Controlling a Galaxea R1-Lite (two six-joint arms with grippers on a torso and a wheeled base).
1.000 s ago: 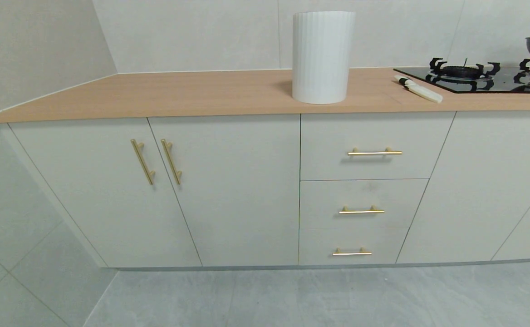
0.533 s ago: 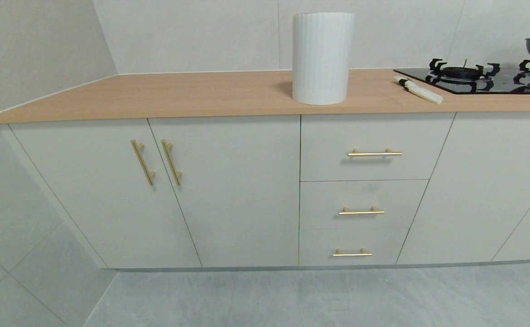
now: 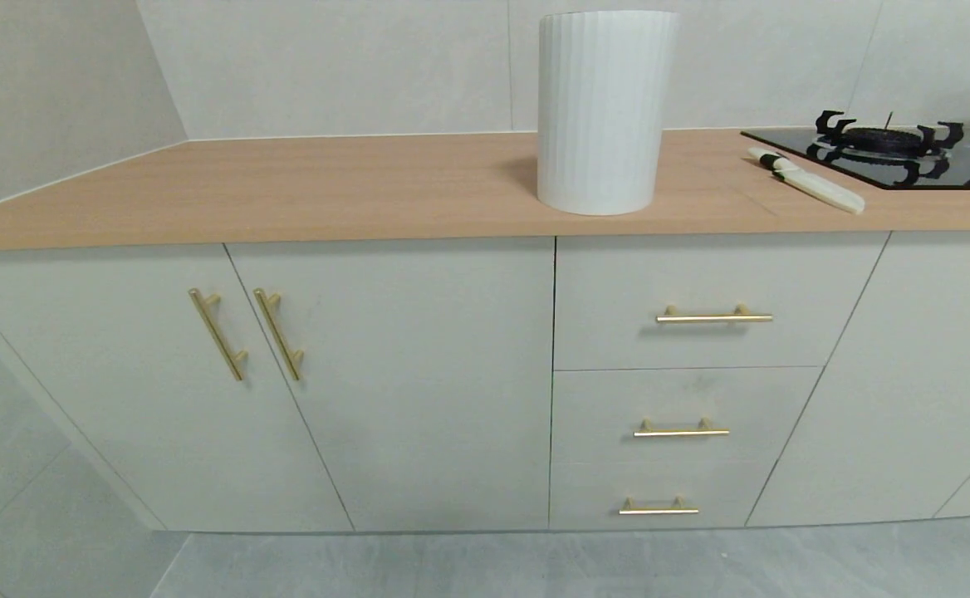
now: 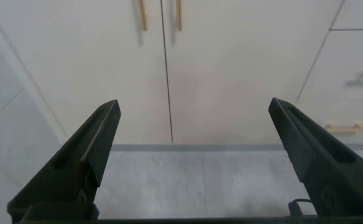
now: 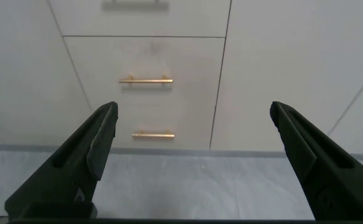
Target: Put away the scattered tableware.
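A pale knife [image 3: 805, 178] with a dark band lies on the wooden countertop [image 3: 327, 183] beside the hob. A tall white ribbed cylinder container [image 3: 601, 108] stands on the counter above the drawers. My left gripper [image 4: 194, 118] hangs open low before the double cabinet doors, nothing between its fingers. My right gripper [image 5: 194, 118] is open too, facing the lower drawers [image 5: 145, 81] just above the floor.
Below the counter are two cabinet doors with gold handles [image 3: 248, 332] and a stack of three drawers [image 3: 713, 316]. A black gas hob [image 3: 892, 149] sits at the right end. Grey tiled floor lies in front; a wall closes the left corner.
The whole head view has shifted: the counter and cabinets look larger and lower, so the camera moved closer. Nothing on the counter changed place.
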